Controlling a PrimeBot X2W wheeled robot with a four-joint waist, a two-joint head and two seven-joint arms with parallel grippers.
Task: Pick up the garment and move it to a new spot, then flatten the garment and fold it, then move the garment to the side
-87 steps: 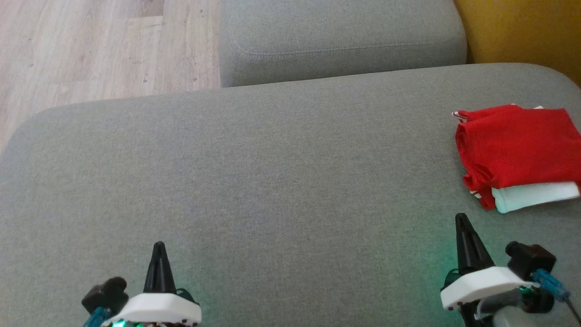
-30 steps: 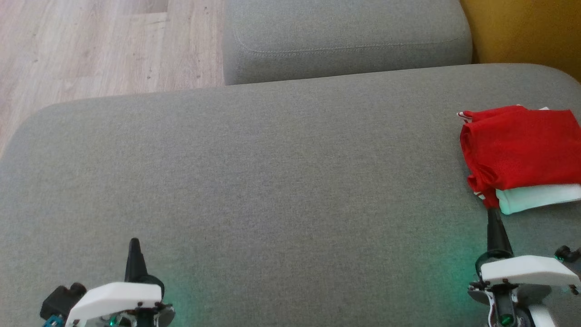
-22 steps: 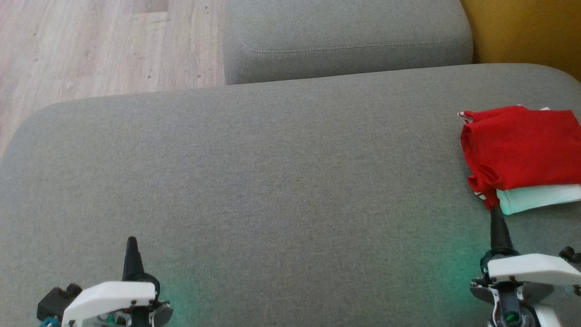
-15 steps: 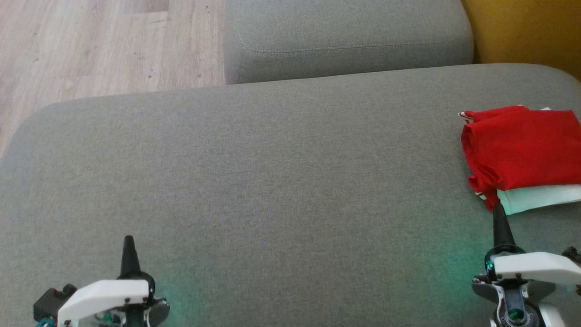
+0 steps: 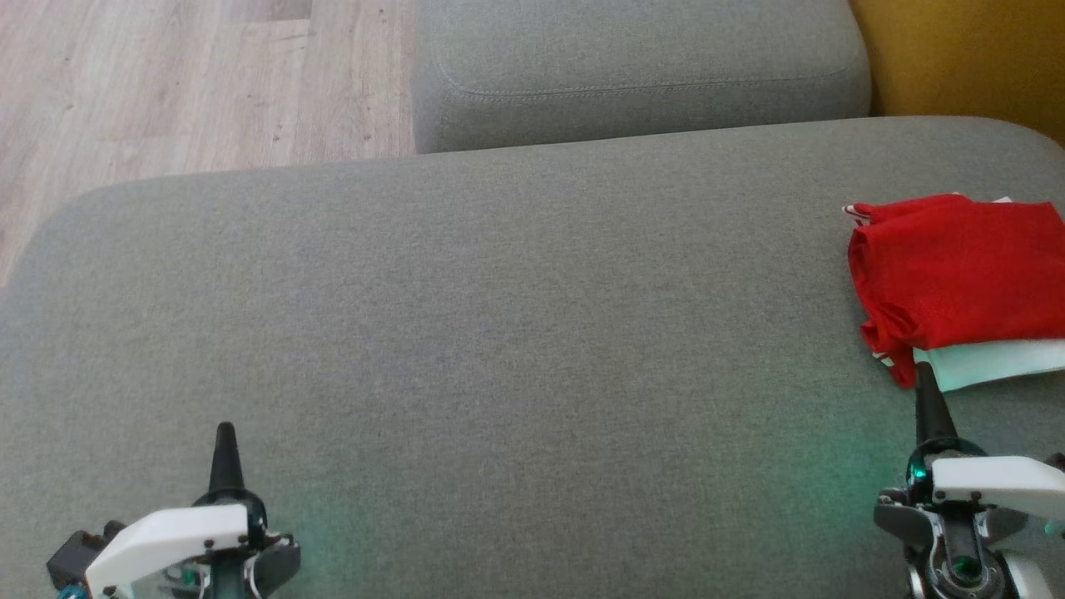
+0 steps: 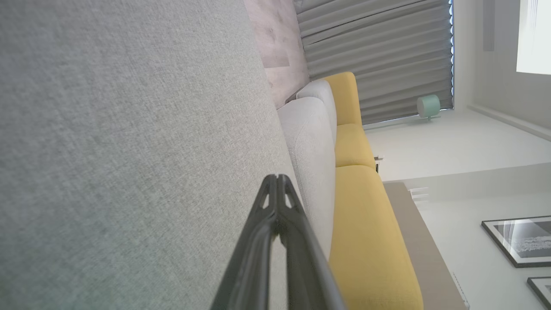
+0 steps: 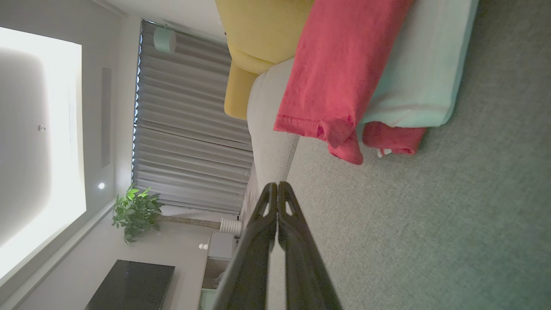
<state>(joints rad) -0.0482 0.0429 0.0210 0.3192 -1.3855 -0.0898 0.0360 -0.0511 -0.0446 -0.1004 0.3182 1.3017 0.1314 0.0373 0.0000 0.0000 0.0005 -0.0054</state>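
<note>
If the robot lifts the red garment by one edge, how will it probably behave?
The red garment is probably floppy: its folded edges sag and wrinkle, so it would likely unfold and hang. It looks thin, so probably light. It rests on a pale folded cloth, which might drag along.

Your left gripper (image 5: 225, 433) sits over the front left of the seat (image 5: 532, 333), its 2 fingers (image 6: 260, 234) pressed tip to tip and pointing toward the back edge. Your right gripper (image 5: 923, 384) sits over the front right, reaching a little farther in, its 2 fingers also pressed together. Each gripper is rolled on edge, so from the head its fingers stack into 1 thin dark blade above a white wrist.
</note>
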